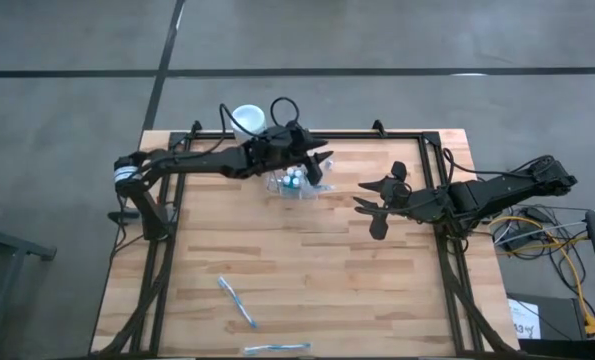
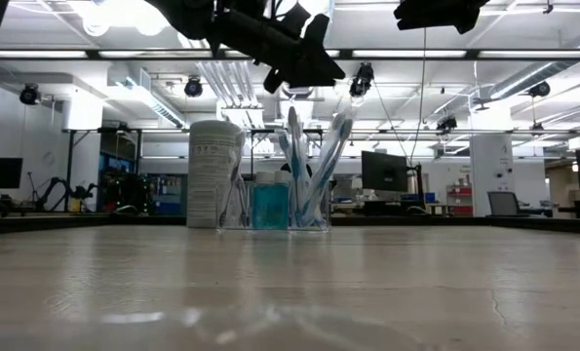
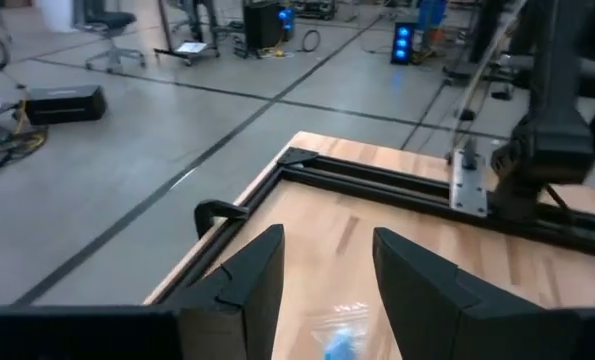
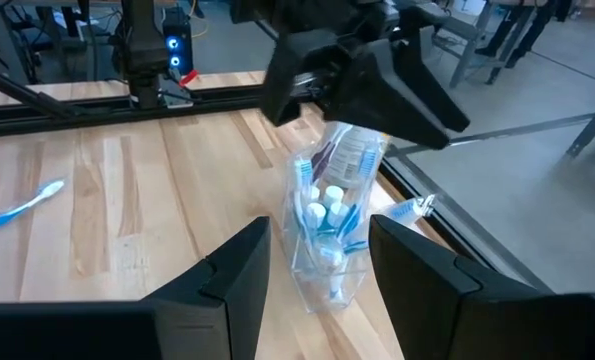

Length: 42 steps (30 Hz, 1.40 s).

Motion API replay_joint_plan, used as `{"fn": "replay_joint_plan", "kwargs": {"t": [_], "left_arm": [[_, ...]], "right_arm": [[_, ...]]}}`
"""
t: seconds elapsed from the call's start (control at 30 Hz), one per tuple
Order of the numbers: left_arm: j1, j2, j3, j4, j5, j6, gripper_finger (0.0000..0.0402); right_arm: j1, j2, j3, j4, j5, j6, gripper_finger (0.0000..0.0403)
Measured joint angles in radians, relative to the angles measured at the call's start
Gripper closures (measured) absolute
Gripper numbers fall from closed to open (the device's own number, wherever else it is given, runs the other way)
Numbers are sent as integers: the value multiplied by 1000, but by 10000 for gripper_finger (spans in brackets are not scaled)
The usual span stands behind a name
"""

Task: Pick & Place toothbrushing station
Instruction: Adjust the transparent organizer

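Small clear plastic toothbrushing station [image 4: 329, 245] upright on wooden desk [image 1: 307, 270], blue-white brushes inside; left tool [image 1: 320, 167] released above it, right tool [image 1: 375, 206] released nearby.

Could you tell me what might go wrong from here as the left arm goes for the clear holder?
The left end effector hangs open above the clear holder, whose toothbrushes stick up; closing might catch the brushes instead of the walls. The white cylinder stands right beside the holder and could get bumped. The right end effector waits nearby, open.
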Motion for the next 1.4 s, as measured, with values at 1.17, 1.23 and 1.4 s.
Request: {"fn": "replay_joint_plan", "kwargs": {"t": [1.17, 1.23, 1.4], "left_arm": [[-9, -602, -3, -1106, -36, -170, 269], [-10, -629, -3, -1157, 67, -205, 269], [-18, -661, -4, -1204, 284, -295, 269]], "right_arm": [[-214, 125, 2, 131, 135, 117, 234], [-213, 123, 2, 131, 134, 117, 234], [-213, 125, 2, 133, 130, 117, 234]]}}
